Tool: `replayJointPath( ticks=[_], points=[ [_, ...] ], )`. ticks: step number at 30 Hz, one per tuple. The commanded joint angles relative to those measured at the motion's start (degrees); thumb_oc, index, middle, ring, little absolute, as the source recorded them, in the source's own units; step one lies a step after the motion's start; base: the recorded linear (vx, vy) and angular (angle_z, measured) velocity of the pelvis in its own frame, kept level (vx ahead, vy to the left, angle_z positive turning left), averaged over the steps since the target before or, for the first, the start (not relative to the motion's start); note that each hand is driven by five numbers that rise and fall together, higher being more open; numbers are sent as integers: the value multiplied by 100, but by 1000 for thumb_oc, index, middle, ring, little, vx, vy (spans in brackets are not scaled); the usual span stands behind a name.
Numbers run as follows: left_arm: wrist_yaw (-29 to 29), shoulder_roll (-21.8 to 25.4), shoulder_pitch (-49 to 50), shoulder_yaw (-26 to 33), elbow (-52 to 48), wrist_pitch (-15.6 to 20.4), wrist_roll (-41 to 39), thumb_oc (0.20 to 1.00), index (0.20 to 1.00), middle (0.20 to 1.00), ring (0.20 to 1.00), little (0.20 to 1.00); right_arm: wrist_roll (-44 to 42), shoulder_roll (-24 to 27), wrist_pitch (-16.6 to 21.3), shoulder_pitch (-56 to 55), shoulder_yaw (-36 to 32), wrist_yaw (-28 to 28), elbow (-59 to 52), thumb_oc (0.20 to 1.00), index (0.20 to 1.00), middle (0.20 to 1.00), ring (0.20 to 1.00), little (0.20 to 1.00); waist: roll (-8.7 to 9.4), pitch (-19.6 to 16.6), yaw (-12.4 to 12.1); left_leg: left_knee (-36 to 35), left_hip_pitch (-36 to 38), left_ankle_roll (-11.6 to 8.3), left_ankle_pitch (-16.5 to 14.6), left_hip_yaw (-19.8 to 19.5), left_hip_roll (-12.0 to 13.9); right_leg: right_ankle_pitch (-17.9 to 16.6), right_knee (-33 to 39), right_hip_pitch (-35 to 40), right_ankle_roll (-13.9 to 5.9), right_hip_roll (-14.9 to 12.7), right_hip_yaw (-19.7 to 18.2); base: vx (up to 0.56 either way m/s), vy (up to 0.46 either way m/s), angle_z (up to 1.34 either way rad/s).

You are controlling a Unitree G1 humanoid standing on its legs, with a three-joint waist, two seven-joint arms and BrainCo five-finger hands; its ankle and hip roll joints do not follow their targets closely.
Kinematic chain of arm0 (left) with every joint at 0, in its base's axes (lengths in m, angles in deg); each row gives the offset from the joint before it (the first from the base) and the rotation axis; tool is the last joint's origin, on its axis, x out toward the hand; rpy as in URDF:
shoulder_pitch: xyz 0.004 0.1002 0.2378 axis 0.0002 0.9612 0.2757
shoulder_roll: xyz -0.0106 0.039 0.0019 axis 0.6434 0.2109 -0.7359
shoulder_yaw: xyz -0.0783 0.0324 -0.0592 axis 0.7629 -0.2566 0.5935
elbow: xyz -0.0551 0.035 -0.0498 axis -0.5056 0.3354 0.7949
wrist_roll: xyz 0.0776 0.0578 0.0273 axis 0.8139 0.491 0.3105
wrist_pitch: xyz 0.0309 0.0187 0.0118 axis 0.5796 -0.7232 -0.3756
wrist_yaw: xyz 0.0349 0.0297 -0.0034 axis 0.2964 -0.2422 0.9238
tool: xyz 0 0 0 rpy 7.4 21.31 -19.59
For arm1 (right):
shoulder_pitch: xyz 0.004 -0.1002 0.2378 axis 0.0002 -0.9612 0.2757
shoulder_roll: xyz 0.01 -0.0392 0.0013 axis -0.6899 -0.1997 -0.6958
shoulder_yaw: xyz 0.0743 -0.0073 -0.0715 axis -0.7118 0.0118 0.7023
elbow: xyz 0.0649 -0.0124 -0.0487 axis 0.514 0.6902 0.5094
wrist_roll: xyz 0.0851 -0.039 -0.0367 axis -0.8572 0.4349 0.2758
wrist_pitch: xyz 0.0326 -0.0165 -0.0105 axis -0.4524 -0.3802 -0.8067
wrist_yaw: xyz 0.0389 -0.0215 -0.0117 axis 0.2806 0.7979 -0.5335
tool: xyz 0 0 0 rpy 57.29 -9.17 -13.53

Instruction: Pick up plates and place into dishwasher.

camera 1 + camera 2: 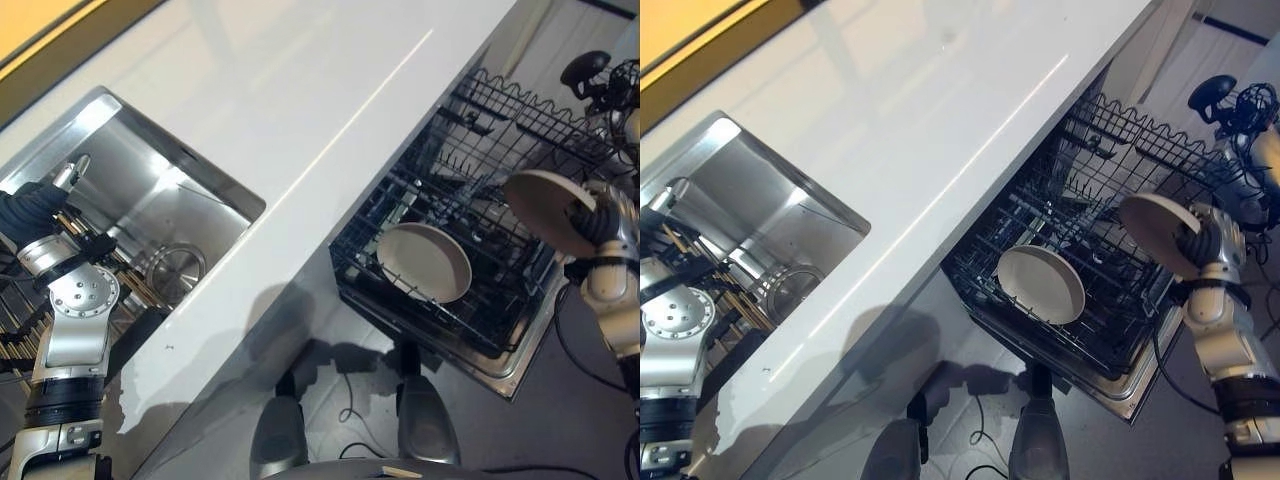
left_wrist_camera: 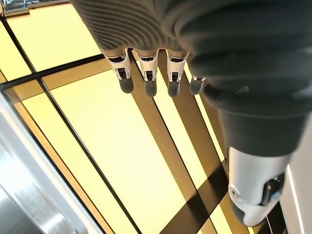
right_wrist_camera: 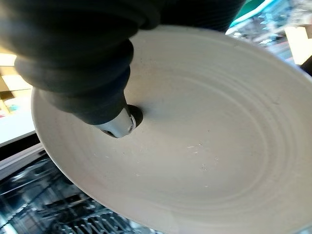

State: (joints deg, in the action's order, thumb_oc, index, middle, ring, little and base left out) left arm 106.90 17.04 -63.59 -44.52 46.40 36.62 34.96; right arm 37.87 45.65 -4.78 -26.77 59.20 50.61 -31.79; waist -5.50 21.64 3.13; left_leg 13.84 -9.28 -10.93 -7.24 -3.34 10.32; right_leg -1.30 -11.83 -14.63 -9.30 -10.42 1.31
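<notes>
A cream plate (image 1: 548, 208) is held on edge above the right side of the open dishwasher's lower rack (image 1: 420, 320). My right hand (image 1: 605, 222) is shut on it, and in the right wrist view the thumb (image 3: 119, 124) presses on the plate's face (image 3: 209, 146). A second cream plate (image 1: 425, 262) leans in the lower rack, to the left of and below the held one. My left hand (image 1: 35, 205) hovers over the left end of the steel sink (image 1: 130, 160), its fingers (image 2: 148, 80) straight and holding nothing.
A white counter (image 1: 330, 120) runs diagonally between sink and dishwasher. The black lower rack (image 1: 520, 110) stands pulled out. A round drain (image 1: 175, 270) sits in the sink, and a rack of dark and gold bars (image 1: 20, 330) lies by my left arm.
</notes>
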Motion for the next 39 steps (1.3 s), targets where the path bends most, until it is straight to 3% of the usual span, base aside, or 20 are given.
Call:
replayJointPath(
  ticks=[1,6,21,33,38,39],
  points=[
    [213,503,-250,-205,3,96,16,1000,1000,1000,1000,1000,271,420,350,564,413,351,236,200,200,200,200,200,213,-254,-71,14,-448,380,433,-60,-218,618,-523,-102,327,42,-114,-20,-25,5],
    [345,646,-525,-389,202,162,-33,1000,1000,1000,1000,1000,82,423,376,990,830,271,690,200,200,200,200,200,149,-83,-152,165,-786,386,480,-116,-284,591,-605,-309,334,0,-80,-41,-28,10],
    [482,778,-1074,-677,222,-76,-82,1000,1000,1000,1000,1000,-691,75,225,1656,1600,-137,1546,200,200,200,200,200,-183,395,-245,277,-1432,446,691,-199,-418,683,-898,-863,474,45,-29,-60,-29,6],
    [510,690,-1066,-728,187,-49,-62,1000,1000,1000,1000,1000,-1073,-108,312,1704,1567,-17,2201,200,200,200,200,200,-357,373,-205,241,-1359,433,733,-129,-360,720,-836,-765,545,72,1,-37,-1,-1],
    [475,652,-984,-696,165,12,-140,1000,1000,1000,1000,1000,-1183,-166,62,1436,1389,-125,2038,200,200,200,200,200,-316,289,-138,154,-1210,419,734,-48,-319,664,-657,-594,532,59,-18,-21,32,-2],
    [448,631,-970,-686,165,20,-119,1000,1000,1000,1000,1000,-1220,-217,30,1374,1345,-110,2030,570,570,570,570,570,-297,263,-134,125,-1174,418,733,-34,-312,653,-607,-542,528,56,-13,0,0,0]
  ],
)
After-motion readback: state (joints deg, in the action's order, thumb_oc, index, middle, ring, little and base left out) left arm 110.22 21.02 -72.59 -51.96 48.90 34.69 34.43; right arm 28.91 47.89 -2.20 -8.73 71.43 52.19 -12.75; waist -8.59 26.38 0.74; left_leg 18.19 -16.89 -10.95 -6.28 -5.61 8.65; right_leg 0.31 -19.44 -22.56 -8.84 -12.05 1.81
